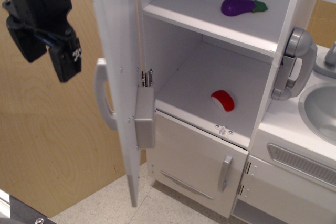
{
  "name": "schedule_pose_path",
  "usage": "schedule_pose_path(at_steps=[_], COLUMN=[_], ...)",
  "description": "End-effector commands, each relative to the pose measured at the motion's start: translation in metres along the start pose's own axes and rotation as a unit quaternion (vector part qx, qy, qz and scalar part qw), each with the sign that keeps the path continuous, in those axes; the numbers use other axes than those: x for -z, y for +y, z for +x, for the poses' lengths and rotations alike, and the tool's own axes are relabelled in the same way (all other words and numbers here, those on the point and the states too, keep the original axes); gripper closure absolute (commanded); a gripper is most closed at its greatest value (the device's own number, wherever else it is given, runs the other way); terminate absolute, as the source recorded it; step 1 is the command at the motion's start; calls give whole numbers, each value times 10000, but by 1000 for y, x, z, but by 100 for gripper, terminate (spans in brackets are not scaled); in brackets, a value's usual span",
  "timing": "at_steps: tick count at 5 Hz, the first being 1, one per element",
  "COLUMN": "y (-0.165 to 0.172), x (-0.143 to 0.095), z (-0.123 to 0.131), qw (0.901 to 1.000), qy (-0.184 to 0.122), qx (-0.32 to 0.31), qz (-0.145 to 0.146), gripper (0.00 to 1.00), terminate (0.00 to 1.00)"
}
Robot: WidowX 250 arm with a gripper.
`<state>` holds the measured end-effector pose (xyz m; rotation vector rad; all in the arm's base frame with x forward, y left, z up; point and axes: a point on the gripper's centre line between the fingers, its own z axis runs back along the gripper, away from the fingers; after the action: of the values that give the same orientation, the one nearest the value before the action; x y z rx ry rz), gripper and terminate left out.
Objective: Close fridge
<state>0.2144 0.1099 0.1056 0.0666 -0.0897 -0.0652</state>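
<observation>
The fridge [210, 72] is a tall white cabinet with white shelves, and it stands open. Its big white door [118, 66] is swung out to about a right angle, so I see it nearly edge-on. The door's vertical bar handle [103, 98] sticks out on the door's left face. The grey back of the dispenser recess [145, 124] shows on its inner face. My black gripper [46, 61] hangs at the upper left, just left of the door's outer face and above the handle. Its fingers are apart and hold nothing.
A purple eggplant [240, 6] lies on the upper shelf and a red piece [223, 99] on the lower shelf. Below is a shorter white door [191, 158] with a small grey handle. At the right are a grey phone [291, 66] and the sink [320, 108]. A wood panel [47, 145] stands behind.
</observation>
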Motion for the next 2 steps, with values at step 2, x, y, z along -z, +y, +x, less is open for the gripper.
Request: schedule_pose_path(at_steps=[2], y=[10], x=[-1], z=[61], qw=[9989], qy=[-396], qx=[-50], qz=[241], gripper=[0], terminate=[0])
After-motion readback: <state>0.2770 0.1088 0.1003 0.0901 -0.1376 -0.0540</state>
